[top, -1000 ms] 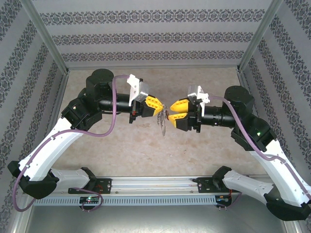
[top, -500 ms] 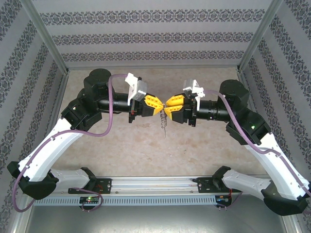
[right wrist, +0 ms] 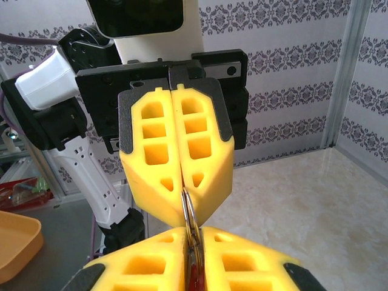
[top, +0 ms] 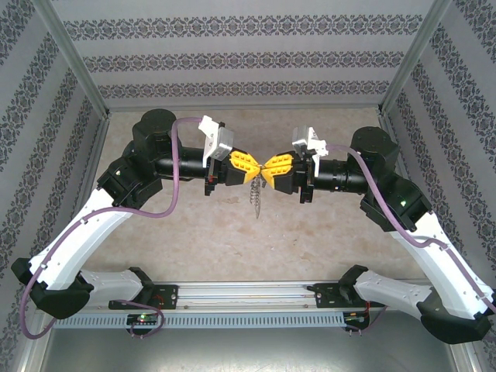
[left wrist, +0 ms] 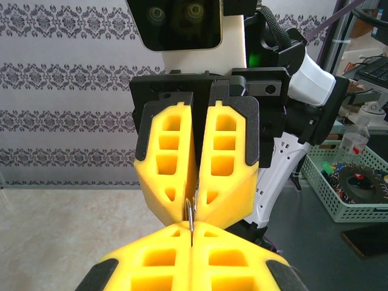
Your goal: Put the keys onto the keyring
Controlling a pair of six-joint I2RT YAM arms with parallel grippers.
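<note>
Keyring (top: 256,198): slim grey strip hanging roughly vertical above the table, from the spot where the tips of the left gripper (top: 253,170) and right gripper (top: 266,171) meet. One thin metal ring (right wrist: 189,213) of it stands upright and edge-on, pinched in the left gripper's closed pads. Keys (right wrist: 193,280): a sliver of red low between the right gripper's pads, touching that ring; blade not discernible.
</note>
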